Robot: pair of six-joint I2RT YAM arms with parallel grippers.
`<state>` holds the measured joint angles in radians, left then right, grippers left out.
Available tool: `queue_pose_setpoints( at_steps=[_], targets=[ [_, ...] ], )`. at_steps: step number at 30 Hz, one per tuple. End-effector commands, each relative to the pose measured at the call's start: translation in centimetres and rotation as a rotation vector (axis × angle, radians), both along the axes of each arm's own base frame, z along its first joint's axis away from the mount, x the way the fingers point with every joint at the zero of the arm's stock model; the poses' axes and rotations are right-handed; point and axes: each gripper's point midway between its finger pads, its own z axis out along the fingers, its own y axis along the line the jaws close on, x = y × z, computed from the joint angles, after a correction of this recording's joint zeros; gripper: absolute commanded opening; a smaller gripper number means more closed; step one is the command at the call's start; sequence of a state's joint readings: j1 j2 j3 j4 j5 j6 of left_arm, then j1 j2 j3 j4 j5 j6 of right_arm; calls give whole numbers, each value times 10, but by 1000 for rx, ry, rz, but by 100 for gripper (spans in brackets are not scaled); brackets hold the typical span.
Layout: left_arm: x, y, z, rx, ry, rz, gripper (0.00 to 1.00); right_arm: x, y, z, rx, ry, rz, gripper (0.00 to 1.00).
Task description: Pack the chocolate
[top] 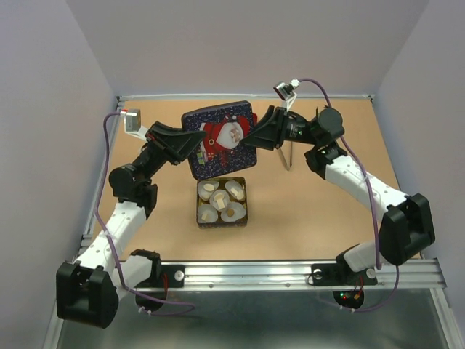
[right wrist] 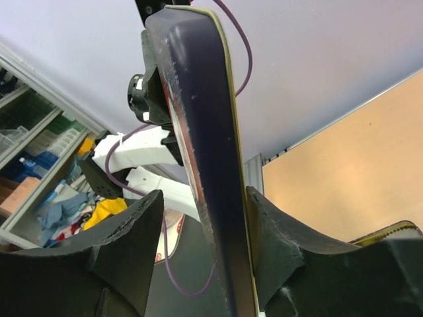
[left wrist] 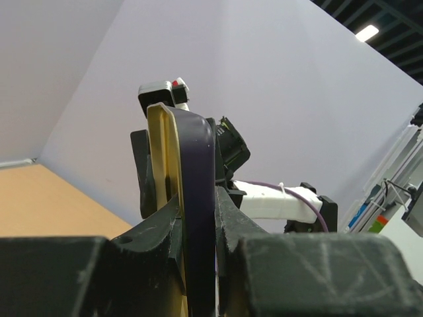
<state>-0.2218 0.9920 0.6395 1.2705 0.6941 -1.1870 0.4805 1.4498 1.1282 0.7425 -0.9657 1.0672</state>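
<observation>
Left gripper (top: pixel 190 149): jaws narrowed onto the left edge of a dark blue tin lid (top: pixel 220 138). In the left wrist view the lid's rim sits between the two fingers (left wrist: pixel 228 221), with contact on both sides. The grip is firm and no gap shows.

Right gripper (top: pixel 252 138): jaws partly open, still closing around the opposite, right edge of the same lid. The right wrist view shows the lid edge-on, running up between the two black fingers (right wrist: pixel 268 221), not yet pinched.

Lid: square with rounded corners and a Santa figure printed on the upper face; the underside is gold-coloured. It is carried between the two arms, its printed face turned up toward the top camera. Its exact tilt cannot be judged.

Open tin (top: pixel 200 216): it stands on the brown table (top: pixel 327 211), on the near side of the lid. In the top view the lid's near edge meets the tin's far rim.

The chocolate (top: pixel 219 197): it lies inside the open tin, seated in white fluted paper cups (top: pixel 233 212), five cups visible. Individual pieces are too small to tell apart.

Metal tweezers (top: pixel 288 154): just beside the right gripper, on its near side, apart from the tin.
</observation>
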Motion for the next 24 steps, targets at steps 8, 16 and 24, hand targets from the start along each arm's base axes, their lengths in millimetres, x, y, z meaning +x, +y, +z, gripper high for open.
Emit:
queue_pose_setpoints(
  at_steps=[8, 16, 24],
  targets=[
    [-10, 3, -2, -34, -63, 11, 15, -12, 5, -9, -6, -28, 21, 27],
    [-3, 0, -44, 13, 37, 17, 26, -12, 2, -56, -53, 99, -9, 17],
    [11, -1, -109, 126, 194, 75, 45, -17, -7, -102, -91, 235, -70, 15]
  ],
)
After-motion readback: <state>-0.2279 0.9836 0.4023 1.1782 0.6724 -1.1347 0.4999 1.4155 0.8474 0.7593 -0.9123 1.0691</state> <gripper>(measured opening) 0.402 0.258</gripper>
